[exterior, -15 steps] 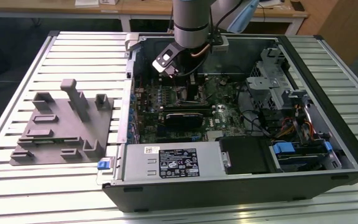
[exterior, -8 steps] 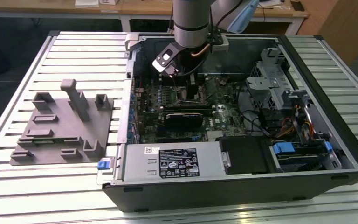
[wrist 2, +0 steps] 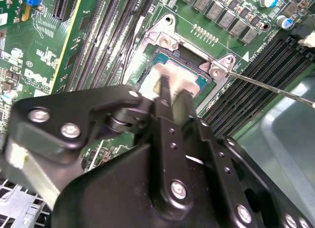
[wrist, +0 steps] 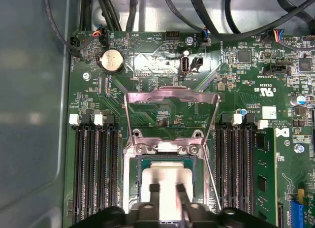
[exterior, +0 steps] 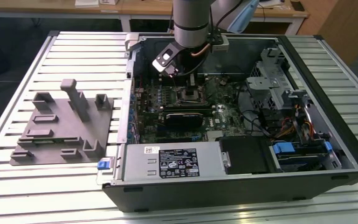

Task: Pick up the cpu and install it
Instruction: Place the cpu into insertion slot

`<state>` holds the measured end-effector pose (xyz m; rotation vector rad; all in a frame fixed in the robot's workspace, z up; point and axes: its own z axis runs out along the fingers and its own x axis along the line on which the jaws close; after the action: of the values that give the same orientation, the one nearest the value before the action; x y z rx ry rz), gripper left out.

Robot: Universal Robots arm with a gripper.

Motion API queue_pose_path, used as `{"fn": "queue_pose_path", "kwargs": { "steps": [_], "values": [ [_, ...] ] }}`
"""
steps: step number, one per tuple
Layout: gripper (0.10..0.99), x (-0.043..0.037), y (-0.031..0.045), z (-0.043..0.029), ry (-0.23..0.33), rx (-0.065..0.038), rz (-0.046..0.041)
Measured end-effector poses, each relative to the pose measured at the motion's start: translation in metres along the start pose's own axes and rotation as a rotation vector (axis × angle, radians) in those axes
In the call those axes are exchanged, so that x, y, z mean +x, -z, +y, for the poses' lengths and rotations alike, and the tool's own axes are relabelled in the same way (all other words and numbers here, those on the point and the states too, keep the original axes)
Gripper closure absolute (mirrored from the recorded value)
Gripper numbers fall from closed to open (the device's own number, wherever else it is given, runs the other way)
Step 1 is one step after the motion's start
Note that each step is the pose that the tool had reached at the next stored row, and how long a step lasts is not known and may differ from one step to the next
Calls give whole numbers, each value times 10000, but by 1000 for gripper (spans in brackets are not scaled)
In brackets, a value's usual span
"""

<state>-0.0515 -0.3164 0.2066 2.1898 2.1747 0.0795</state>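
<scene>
the grey robot arm (exterior: 191,23) reaches down into the open black computer case (exterior: 229,193), which lies on the slatted metal counter (exterior: 17,191). its black pincer (wrist: 168,189) sits right over the small flat square cpu with a pale silvery top (wrist: 167,176), which shows inside the socket frame (wrist: 129,188) on the green motherboard (wrist: 147,65). whether the pincer clamps the chip or is loose, i cannot tell. the socket's metal load plate (wrist: 171,107) stands raised. grey plastic fixture blocks (exterior: 61,126) rest on the counter, to the exterior view's left of the case.
</scene>
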Motion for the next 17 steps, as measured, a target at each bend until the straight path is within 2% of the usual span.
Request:
{"fn": "queue_pose_path", "kwargs": {
  "steps": [2, 3, 4, 5, 12, 17],
  "values": [
    [902, 0, 1, 0, 0, 0, 1],
    [902, 0, 2, 0, 0, 0, 1],
    [965, 0, 3, 0, 0, 0, 0],
    [980, 0, 4, 0, 0, 0, 0],
    [980, 0, -1, 27, 0, 1, -8],
    [980, 0, -37, 28, -4, 0, -12]
  ]
}}
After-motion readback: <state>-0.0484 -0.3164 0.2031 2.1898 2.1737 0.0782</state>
